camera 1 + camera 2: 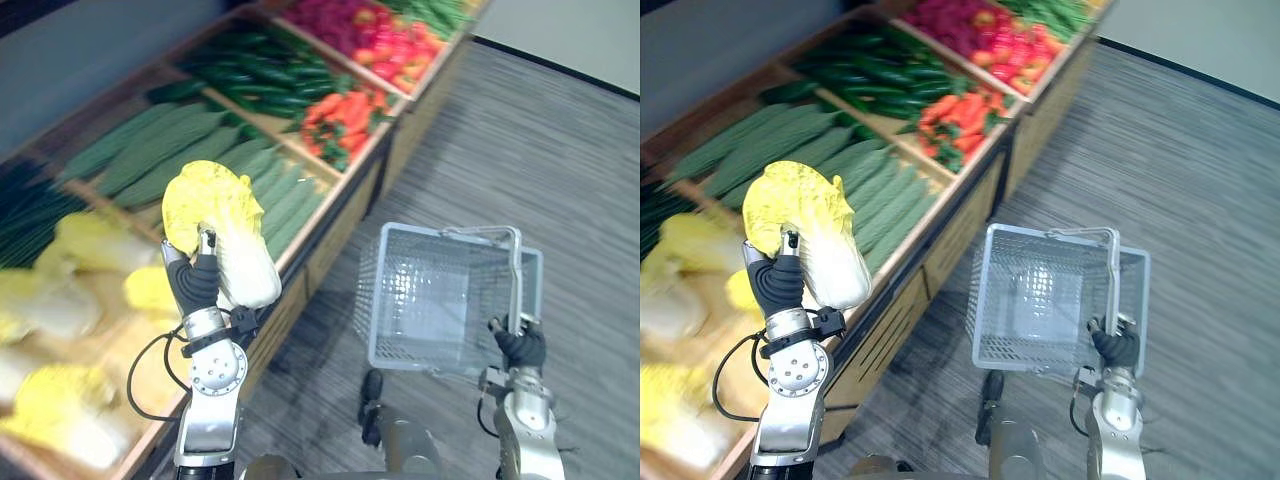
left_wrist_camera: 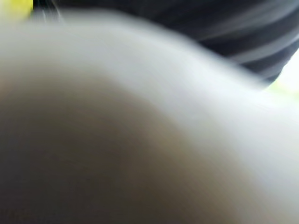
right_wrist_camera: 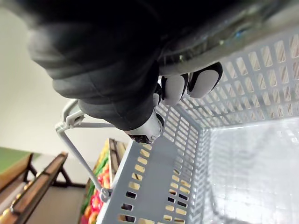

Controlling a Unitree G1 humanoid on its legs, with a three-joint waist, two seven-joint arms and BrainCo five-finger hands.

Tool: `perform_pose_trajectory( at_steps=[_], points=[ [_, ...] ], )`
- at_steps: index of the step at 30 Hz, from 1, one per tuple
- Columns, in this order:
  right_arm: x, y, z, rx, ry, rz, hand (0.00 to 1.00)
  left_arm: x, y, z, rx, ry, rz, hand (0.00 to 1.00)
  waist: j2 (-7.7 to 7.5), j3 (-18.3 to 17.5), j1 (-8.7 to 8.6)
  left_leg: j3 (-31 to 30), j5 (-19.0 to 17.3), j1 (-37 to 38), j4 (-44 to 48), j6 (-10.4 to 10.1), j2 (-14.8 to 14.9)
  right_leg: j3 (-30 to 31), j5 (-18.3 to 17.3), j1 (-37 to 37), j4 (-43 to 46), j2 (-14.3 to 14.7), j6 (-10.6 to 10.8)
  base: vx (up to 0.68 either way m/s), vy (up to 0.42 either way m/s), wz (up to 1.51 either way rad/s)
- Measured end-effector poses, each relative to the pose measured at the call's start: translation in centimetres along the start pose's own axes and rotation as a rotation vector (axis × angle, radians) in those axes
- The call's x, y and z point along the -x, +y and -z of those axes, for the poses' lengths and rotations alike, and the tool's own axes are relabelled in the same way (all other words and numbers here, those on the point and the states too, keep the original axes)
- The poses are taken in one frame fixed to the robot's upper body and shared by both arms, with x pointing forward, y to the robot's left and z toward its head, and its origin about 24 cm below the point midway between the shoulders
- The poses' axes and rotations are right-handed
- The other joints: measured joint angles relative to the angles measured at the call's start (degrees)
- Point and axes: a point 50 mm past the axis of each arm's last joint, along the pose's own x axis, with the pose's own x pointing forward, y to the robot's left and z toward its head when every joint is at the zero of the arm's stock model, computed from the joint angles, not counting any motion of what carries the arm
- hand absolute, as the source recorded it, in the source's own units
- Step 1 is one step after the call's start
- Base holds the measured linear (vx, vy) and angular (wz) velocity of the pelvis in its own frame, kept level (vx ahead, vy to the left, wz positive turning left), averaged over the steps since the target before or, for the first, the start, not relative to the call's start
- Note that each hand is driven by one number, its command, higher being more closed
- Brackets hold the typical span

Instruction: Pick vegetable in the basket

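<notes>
Left hand [image 1: 197, 282]: fingers wrapped round cabbage [image 1: 218, 222], raised above counter [image 1: 345, 225] edge. Right hand [image 1: 522, 347]: fingers curled on basket [image 1: 448, 232] handle, basket over floor [image 1: 520, 150], well apart from cabbage.

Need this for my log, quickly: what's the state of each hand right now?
Left hand: shut on the napa cabbage, held up over the produce stand.
Right hand: shut on the handle of the basket.

Basket [image 1: 420, 300] probably matt plastic mesh; display shelf [image 1: 345, 215] bare wood.
</notes>
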Motion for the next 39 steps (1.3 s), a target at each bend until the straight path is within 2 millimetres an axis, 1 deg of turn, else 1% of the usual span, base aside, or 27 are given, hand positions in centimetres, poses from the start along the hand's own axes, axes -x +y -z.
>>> perform_pose_trajectory(
  at_steps=[1, 2, 3, 4, 5, 6, 7, 8, 9, 10, 11, 12, 13, 14, 15, 16, 17, 18, 19, 21, 23, 28, 29, 31, 34, 36, 39],
  points=[
    [0.0, 0.1, -0.1, 0.007, -0.004, -0.012, 1.0, 0.0, -0.7, 0.2, 0.005, 0.009, 0.034, 1.0, 0.39, -0.3, -0.41, -0.1, 0.0, 0.1, 1.6, 0.0, 0.9, 0.9, 0.2, 0.0, 0.0, 0.8, 0.0, 0.22, -0.155, -1.26],
    [-0.3, 0.4, -0.4, 0.021, -0.017, -0.043, 1.0, 0.2, -2.1, 0.5, 0.014, 0.019, 0.102, 1.0, 1.02, -0.7, -1.31, -0.3, 0.5, -0.2, 7.3, 0.8, 3.5, 3.1, 0.2, 0.3, 0.1, 2.8, -0.1, 0.27, -0.128, -1.28],
    [-0.5, 0.9, -0.7, 0.03, -0.034, -0.08, 1.0, 0.3, -3.1, 0.7, 0.017, 0.026, 0.158, 1.0, 1.0, -0.7, -1.22, -1.0, 3.1, -1.5, 16.0, 5.3, 6.2, 5.9, -0.1, 1.2, -0.2, 4.6, -0.9, 0.29, -0.119, -1.3],
    [-0.7, 1.1, -0.9, 0.039, -0.044, -0.096, 1.0, 0.4, -3.3, 1.0, 0.009, 0.032, 0.178, 1.0, 1.0, -0.7, -1.36, -2.7, 5.4, -2.7, 20.7, 8.5, 7.4, 7.4, -0.2, 2.2, -0.7, 5.2, -1.2, 0.35, -0.07, -1.38],
    [-1.0, 1.4, -1.4, 0.057, -0.063, -0.129, 1.0, 0.9, -4.5, 1.3, 0.017, 0.049, 0.247, 1.0, 1.3, -0.7, -1.49, -11.2, 2.9, -7.6, 28.8, 7.9, 7.4, 10.3, -0.5, 4.9, -2.4, 6.2, -1.6, 0.27, -0.008, -1.06],
    [-1.1, 1.5, -1.6, 0.057, -0.072, -0.142, 1.0, 1.1, -5.0, 1.3, 0.022, 0.05, 0.273, 1.0, 1.24, -0.7, -1.41, -16.7, 1.5, -10.9, 30.3, 7.0, 5.6, 12.1, -0.4, 6.4, -3.5, 6.4, -1.6, 0.25, 0.034, -1.04],
    [-1.2, 1.6, -1.8, 0.05, -0.078, -0.154, 1.0, 1.3, -5.2, 1.3, 0.025, 0.052, 0.287, 1.0, 1.24, -0.7, -1.15, -19.9, 0.5, -12.6, 30.2, 6.7, 4.2, 13.4, -0.3, 7.6, -4.3, 6.5, -1.5, 0.14, 0.057, -0.81],
    [-1.4, 1.9, -2.0, 0.046, -0.084, -0.173, 1.0, 1.4, -5.3, 1.4, 0.023, 0.053, 0.302, 1.0, 1.26, -0.7, -0.9, -24.3, -0.5, -14.4, 28.8, 5.6, 2.4, 15.2, 0.1, 9.0, -5.1, 6.6, -0.8, 0.22, 0.1, -1.04],
    [-1.4, 2.4, -2.2, 0.058, -0.095, -0.216, 1.0, 1.5, -5.3, 1.4, 0.015, 0.049, 0.315, 1.0, 1.3, -0.7, -0.68, -29.2, -1.0, -17.2, 24.5, 4.7, -0.6, 18.2, 0.4, 11.2, -6.3, 6.5, -0.4, 0.25, 0.128, -1.13],
    [-1.4, 2.7, -2.4, 0.065, -0.103, -0.245, 1.0, 1.5, -5.3, 1.4, 0.01, 0.045, 0.319, 1.0, 1.35, -0.7, -0.59, -31.9, -0.9, -18.5, 21.2, 4.5, -2.3, 20.0, 0.5, 12.1, -7.1, 6.5, -0.1, 0.23, 0.136, -1.02],
    [-1.5, 2.9, -2.5, 0.063, -0.107, -0.261, 1.0, 1.4, -5.3, 1.4, 0.008, 0.043, 0.321, 1.0, 1.4, -0.7, -0.57, -33.8, -0.8, -19.3, 19.1, 4.4, -3.3, 21.2, 0.6, 12.5, -7.4, 6.5, 0.2, 0.14, 0.144, -0.91],
    [-1.5, 3.4, -2.6, 0.045, -0.109, -0.293, 1.0, 1.4, -5.4, 1.5, 0.006, 0.044, 0.326, 1.0, 1.69, -0.9, -0.53, -37.0, -0.4, -20.5, 14.5, 3.6, -4.9, 23.1, 0.9, 12.9, -8.1, 6.6, 1.0, 0.09, 0.171, -0.92],
    [-1.4, 3.6, -2.7, 0.036, -0.106, -0.314, 1.0, 1.4, -5.8, 1.7, 0.004, 0.051, 0.339, 1.0, 2.55, -1.2, -0.63, -39.0, 1.8, -20.8, 9.2, 1.7, -5.8, 24.7, 1.4, 13.4, -9.3, 7.2, 2.3, 0.08, 0.184, -0.88],
    [-1.4, 3.6, -2.6, 0.035, -0.104, -0.329, 1.0, 1.5, -6.1, 1.8, 0.0, 0.053, 0.353, 1.0, 3.27, -1.5, -0.75, -39.3, 3.4, -20.6, 6.6, 1.5, -5.8, 25.5, 1.7, 13.6, -10.0, 7.7, 2.8, 0.05, 0.22, -0.86],
    [-1.3, 3.9, -2.5, 0.022, -0.089, -0.355, 1.0, 1.5, -6.6, 2.0, -0.009, 0.055, 0.384, 1.0, 3.89, -2.1, -0.83, -39.0, 6.9, -19.9, 4.1, 2.3, -5.7, 27.7, 2.3, 14.0, -11.4, 8.5, 3.9, 0.07, 0.234, -0.83],
    [-0.9, 4.3, -2.2, 0.006, -0.07, -0.385, 1.0, 1.5, -6.9, 2.4, -0.036, 0.058, 0.414, 1.0, 2.81, -2.5, -0.92, -36.9, 7.5, -18.3, 1.1, 2.9, -6.6, 29.4, 3.2, 14.6, -13.2, 7.5, 5.1, 0.08, 0.224, -0.72],
    [-0.7, 4.5, -2.1, -0.002, -0.063, -0.396, 1.0, 1.4, -7.0, 2.6, -0.047, 0.06, 0.424, 1.0, 2.47, -2.7, -1.25, -36.3, 7.9, -17.9, -0.5, 3.2, -7.3, 29.9, 3.5, 14.7, -13.8, 7.1, 5.5, 0.11, 0.222, -0.42],
    [-0.3, 4.3, -1.9, -0.014, -0.05, -0.412, 1.0, 1.1, -7.7, 2.6, -0.057, 0.053, 0.462, 1.0, 2.11, -2.8, -1.52, -35.3, 8.8, -16.5, -3.5, 4.0, -8.7, 31.2, 3.9, 14.5, -14.6, 5.5, 6.0, 0.11, 0.216, -0.23],
    [0.1, 4.3, -1.8, -0.026, -0.039, -0.426, 1.0, 0.9, -8.4, 2.5, -0.069, 0.044, 0.486, 1.0, 2.07, -2.8, -1.62, -34.4, 9.9, -15.3, -5.9, 4.7, -9.9, 32.4, 4.4, 14.5, -15.3, 4.7, 6.7, 0.1, 0.217, -0.22],
    [0.6, 4.6, -1.5, -0.058, -0.014, -0.457, 1.0, 0.7, -9.3, 2.7, -0.105, 0.035, 0.521, 1.0, 2.03, -2.8, -2.04, -33.4, 10.6, -14.5, -7.6, 5.2, -10.8, 33.1, 4.7, 14.6, -16.2, 3.9, 7.3, 0.09, 0.163, -0.17],
    [1.0, 5.4, -1.3, -0.091, 0.003, -0.502, 1.0, 0.8, -9.9, 3.3, -0.145, 0.05, 0.554, 1.0, 1.96, -2.9, -2.81, -32.9, 10.6, -14.0, -8.4, 5.2, -11.4, 34.0, 5.0, 14.6, -17.0, 3.5, 7.6, 0.09, 0.114, -0.15],
    [2.0, 7.2, -1.2, -0.155, 0.03, -0.604, 1.0, 2.2, -10.6, 5.5, -0.285, 0.097, 0.651, 1.0, 1.85, -2.9, -2.97, -31.7, 10.6, -12.2, -10.3, 5.2, -11.6, 35.6, 5.0, 14.9, -17.0, 3.6, 7.7, 0.05, 0.058, -0.17],
    [2.4, 7.9, -1.4, -0.182, 0.032, -0.624, 1.0, 2.5, -10.6, 6.0, -0.314, 0.111, 0.675, 0.0, 1.77, -2.9, -3.03, -31.7, 10.6, -12.0, -10.7, 5.3, -11.6, 35.7, 5.0, 14.9, -17.0, 3.6, 7.7, -0.01, 0.029, -0.05],
    [2.9, 8.6, -1.5, -0.213, 0.038, -0.653, 1.0, 3.0, -10.6, 6.9, -0.351, 0.136, 0.705, 0.0, 1.47, -2.9, -3.01, -31.6, 10.6, -11.6, -11.1, 5.3, -11.6, 35.8, 5.0, 15.0, -17.0, 3.7, 7.7, -0.03, 0.02, -0.05],
    [3.8, 10.0, -2.0, -0.269, 0.036, -0.706, 1.0, 3.3, -10.0, 8.2, -0.421, 0.171, 0.721, 0.0, 0.42, -2.8, -2.87, -31.4, 10.5, -11.5, -11.1, 5.3, -11.7, 36.4, 5.0, 15.0, -17.1, 3.7, 7.7, -0.06, -0.004, -0.06],
    [4.1, 10.6, -2.3, -0.279, 0.03, -0.736, 1.0, 3.6, -9.8, 8.7, -0.439, 0.195, 0.727, 0.0, -0.11, -2.8, -2.88, -31.4, 10.5, -11.3, -11.1, 5.3, -11.8, 36.7, 5.0, 15.2, -17.3, 3.7, 7.7, -0.06, -0.012, -0.05],
    [4.2, 10.7, -2.3, -0.287, 0.03, -0.752, 1.0, 4.0, -10.0, 8.9, -0.441, 0.208, 0.741, 0.0, -0.26, -2.8, -2.82, -31.5, 10.5, -11.2, -11.2, 5.3, -11.8, 36.7, 5.1, 15.7, -17.9, 3.6, 7.8, -0.07, -0.016, 0.0]
  ],
)
